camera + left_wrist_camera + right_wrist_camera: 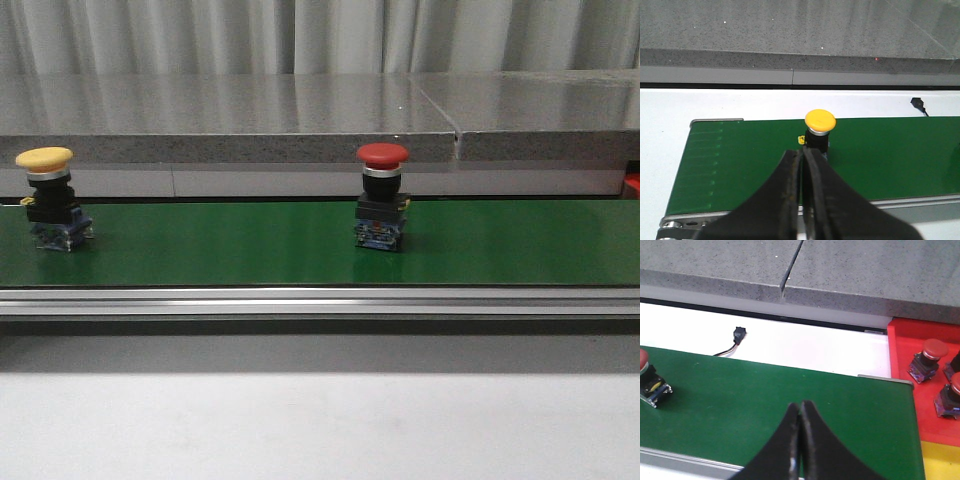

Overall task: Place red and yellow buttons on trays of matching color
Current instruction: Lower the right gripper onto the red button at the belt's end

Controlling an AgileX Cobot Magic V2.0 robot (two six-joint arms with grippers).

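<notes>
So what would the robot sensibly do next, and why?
Probably open the left gripper: its fingers are shut, and the yellow button stands upright on the green belt just ahead of them, free. Both grippers are empty.

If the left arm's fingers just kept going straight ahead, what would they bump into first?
Most likely the yellow button: it stands on the green belt directly ahead of the closed left gripper. How far ahead is unclear.

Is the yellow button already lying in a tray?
No, the yellow button stands upright on the green belt, and no tray is under it.
</notes>
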